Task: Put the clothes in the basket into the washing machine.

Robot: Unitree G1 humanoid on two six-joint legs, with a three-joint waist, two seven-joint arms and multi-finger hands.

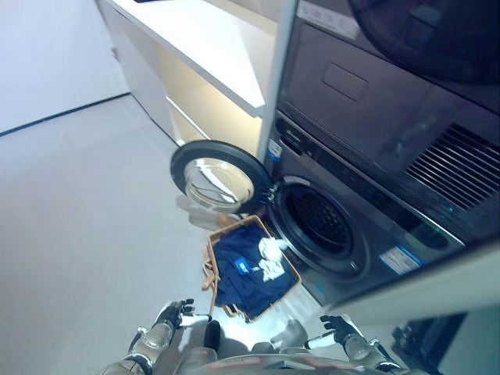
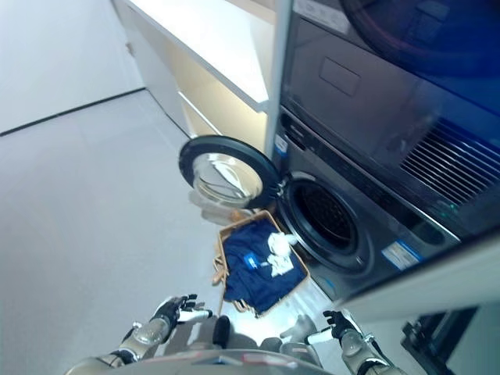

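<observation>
A brown wicker basket (image 1: pixel 213 266) stands on the floor right before the washing machine (image 1: pixel 367 234). Dark blue clothes (image 1: pixel 242 273) fill it, with a white piece (image 1: pixel 271 258) on top near the machine. The machine's round door (image 1: pixel 215 176) is swung open to the left, and the dark drum (image 1: pixel 320 219) shows. My left hand (image 1: pixel 172 314) hangs low at the view's bottom left, fingers relaxed, apart from the basket. My right hand (image 1: pixel 337 326) shows at the bottom right, fingers loosely spread, holding nothing.
A second appliance (image 1: pixel 391 86) is stacked above the washer. A white counter (image 1: pixel 195 39) with cabinets runs along the wall at upper left. Pale grey floor (image 1: pixel 86 219) stretches to the left of the basket.
</observation>
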